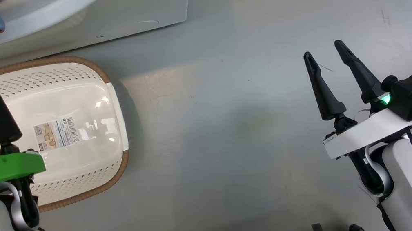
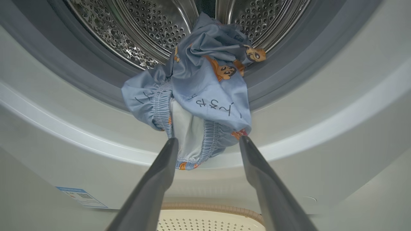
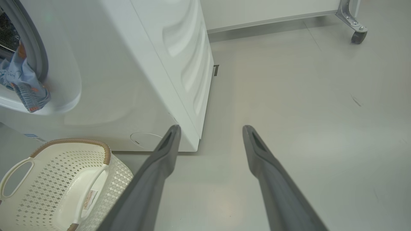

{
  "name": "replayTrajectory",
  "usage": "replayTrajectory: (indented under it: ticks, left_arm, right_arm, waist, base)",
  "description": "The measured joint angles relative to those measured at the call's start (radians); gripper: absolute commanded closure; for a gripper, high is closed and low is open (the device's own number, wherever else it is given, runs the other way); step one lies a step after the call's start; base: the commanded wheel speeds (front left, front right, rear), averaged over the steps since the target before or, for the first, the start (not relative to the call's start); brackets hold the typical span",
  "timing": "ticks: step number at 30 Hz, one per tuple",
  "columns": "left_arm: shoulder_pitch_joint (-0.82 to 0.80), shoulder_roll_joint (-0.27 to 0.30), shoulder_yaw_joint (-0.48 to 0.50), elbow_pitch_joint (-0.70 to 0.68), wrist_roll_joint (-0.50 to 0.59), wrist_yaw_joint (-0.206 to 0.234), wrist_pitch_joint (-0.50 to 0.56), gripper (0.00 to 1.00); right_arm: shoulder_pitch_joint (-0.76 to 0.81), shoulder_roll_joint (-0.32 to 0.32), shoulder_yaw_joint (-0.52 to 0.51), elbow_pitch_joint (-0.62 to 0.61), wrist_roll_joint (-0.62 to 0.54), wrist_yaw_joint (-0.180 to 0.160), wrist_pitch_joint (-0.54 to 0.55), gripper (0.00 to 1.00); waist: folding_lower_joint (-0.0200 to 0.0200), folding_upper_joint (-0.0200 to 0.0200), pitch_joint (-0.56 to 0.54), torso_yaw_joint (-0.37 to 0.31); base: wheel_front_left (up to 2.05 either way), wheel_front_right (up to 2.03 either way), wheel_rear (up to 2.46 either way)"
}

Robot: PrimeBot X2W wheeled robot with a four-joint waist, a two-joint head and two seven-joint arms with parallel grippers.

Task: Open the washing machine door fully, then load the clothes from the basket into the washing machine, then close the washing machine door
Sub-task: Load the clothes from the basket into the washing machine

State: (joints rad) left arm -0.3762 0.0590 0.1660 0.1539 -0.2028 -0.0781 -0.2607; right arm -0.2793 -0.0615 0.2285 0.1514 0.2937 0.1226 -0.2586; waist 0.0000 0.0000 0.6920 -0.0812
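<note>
Since the light blue cartoon-printed fabric garment droops over the lower lip of the big white washing machine, lengthwise into its steel drum, straight ahead of our open, empty left gripper, we judge that arm nearer than our open right gripper.
</note>
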Motion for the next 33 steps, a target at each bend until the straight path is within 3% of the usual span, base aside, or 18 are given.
replayTrajectory:
  ticks: [13, 22, 33]
  left_arm:
    - [-0.143, 0.058, -0.002, 0.132, -0.032, -0.019, 0.026, 0.00]
    - [-0.241, 0.101, -0.013, 0.273, -0.044, -0.030, 0.161, 0.00]
    - [-0.374, 0.131, 0.002, 0.360, -0.104, -0.037, 0.216, 0.00]
  right_arm:
    - [-0.001, 0.000, 0.010, 0.001, 0.011, 0.000, 0.000, 0.00]
    - [-0.014, 0.000, 0.003, 0.000, 0.013, 0.000, 0.000, 0.00]
    - [-0.023, 0.002, -0.002, 0.001, 0.014, 0.000, 0.000, 0.00]
  waist:
    - [0.0000, 0.0000, 0.018, -0.028]
    - [0.0000, 0.0000, 0.053, -0.043]
    - [0.0000, 0.0000, 0.080, -0.053]
  base:
    - [0.00, 0.00, 0.00]
    - [0.00, 0.00, 0.00]
    - [0.00, 0.00, 0.00]
